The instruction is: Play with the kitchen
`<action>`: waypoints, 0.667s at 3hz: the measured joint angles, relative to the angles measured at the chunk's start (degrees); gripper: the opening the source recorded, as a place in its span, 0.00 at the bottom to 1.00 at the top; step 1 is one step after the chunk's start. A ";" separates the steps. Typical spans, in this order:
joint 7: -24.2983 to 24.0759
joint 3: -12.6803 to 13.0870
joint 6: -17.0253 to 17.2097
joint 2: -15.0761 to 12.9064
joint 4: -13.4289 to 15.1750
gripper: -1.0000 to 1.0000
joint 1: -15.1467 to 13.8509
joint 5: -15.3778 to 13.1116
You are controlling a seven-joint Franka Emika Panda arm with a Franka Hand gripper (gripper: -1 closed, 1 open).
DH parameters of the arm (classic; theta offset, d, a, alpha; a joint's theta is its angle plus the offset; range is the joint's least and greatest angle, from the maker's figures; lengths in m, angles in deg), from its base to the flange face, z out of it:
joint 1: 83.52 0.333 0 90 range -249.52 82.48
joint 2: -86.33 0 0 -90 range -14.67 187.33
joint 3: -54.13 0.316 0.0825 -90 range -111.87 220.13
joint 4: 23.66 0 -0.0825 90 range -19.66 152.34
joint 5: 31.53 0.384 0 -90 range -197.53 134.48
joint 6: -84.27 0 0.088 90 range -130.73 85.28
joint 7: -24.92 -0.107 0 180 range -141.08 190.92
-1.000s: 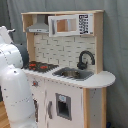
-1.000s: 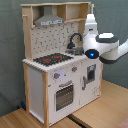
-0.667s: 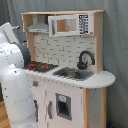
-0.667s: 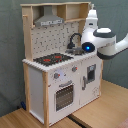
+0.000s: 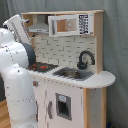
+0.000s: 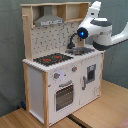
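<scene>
Pale wood and white panels make up the kitchen (image 5: 75, 75), which fills the centre and right of the first exterior view. Its grey hood (image 5: 37, 26) hangs at upper left under the top shelf, beside a white microwave panel (image 5: 65, 24). Below, the red-ringed hob (image 5: 44, 66) lies left of the steel sink (image 5: 74, 74), with the black faucet (image 5: 85, 59) arching over the basin's right side. A dark-handled door (image 5: 63, 106) sits low in the front. My white arm (image 5: 17, 75) takes up the left edge of the frame, its upper link slanting toward the hood; the fingers are hidden here.

In the second exterior view the kitchen (image 6: 60, 80) stands at centre on a wooden worktop (image 6: 100, 112). The hood (image 6: 50, 21) sits top centre, the hob (image 6: 54, 59) mid-frame, and the oven door (image 6: 64, 96) below two knobs (image 6: 56, 76). The arm (image 6: 102, 32) reaches in from the upper right, its wrist showing a blue light above the sink (image 6: 80, 50). I cannot tell how the fingers are set.
</scene>
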 joint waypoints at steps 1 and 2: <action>-0.29 0.07 5.20 -2.41 -1.49 1.00 0.09 0.17; -0.29 0.29 9.41 -4.03 -2.47 1.00 0.14 0.19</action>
